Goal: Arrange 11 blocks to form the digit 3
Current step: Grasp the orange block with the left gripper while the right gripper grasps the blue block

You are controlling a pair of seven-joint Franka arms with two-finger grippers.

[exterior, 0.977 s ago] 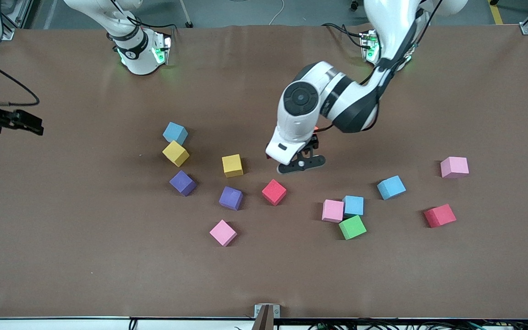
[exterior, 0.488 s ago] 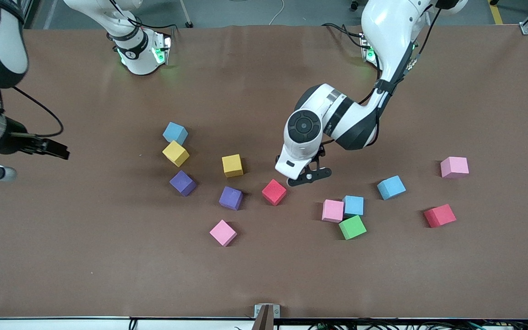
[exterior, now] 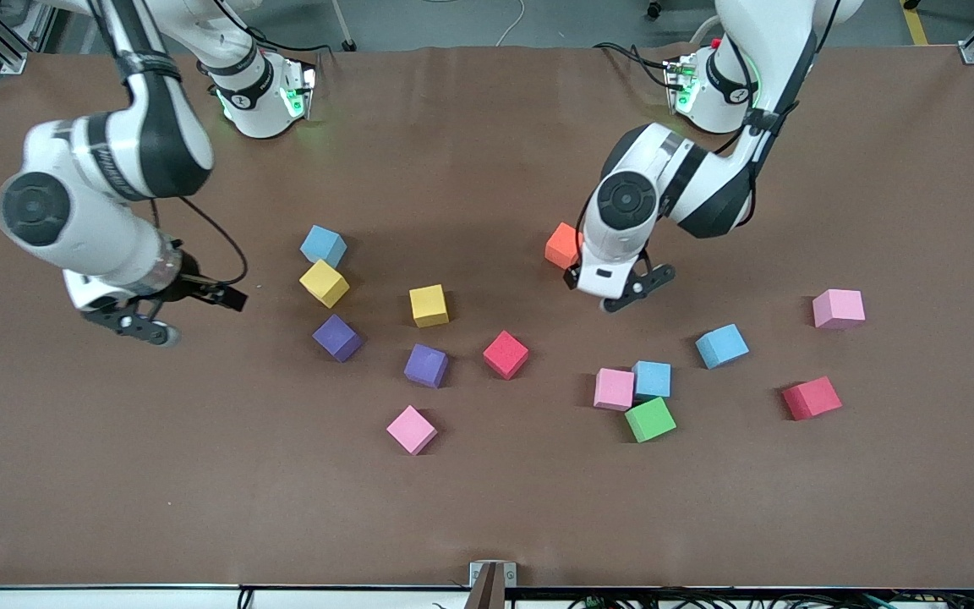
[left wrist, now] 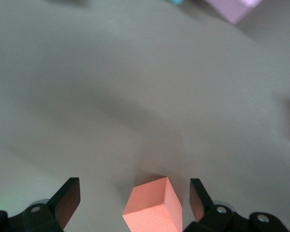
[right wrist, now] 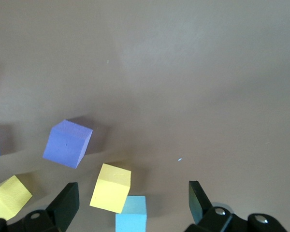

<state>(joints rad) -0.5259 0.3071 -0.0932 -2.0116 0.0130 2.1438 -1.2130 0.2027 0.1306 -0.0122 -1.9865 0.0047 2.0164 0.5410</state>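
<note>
The blocks lie scattered and no digit 3 shows. An orange block (exterior: 563,245) (left wrist: 153,207) sits alone on the table. My left gripper (exterior: 615,296) (left wrist: 134,194) hangs open just above and beside it, and the block shows between its fingers untouched. My right gripper (exterior: 145,321) (right wrist: 131,195) is open and empty toward the right arm's end. Its wrist view looks onto a yellow block (exterior: 324,282) (right wrist: 111,188) touching a blue block (exterior: 323,245) (right wrist: 131,213), with a purple block (exterior: 336,337) (right wrist: 67,143) close by.
Mid-table lie a yellow block (exterior: 429,305), a purple one (exterior: 426,365), a red one (exterior: 506,354) and a pink one (exterior: 412,430). Pink (exterior: 614,389), blue (exterior: 652,379) and green (exterior: 649,419) cluster together. Blue (exterior: 721,346), red (exterior: 811,397) and pink (exterior: 839,308) lie toward the left arm's end.
The left arm has swung away from the red block toward its own end, uncovering the orange block. The right arm has come in from the table's edge toward the blocks. Both grippers stayed open.
</note>
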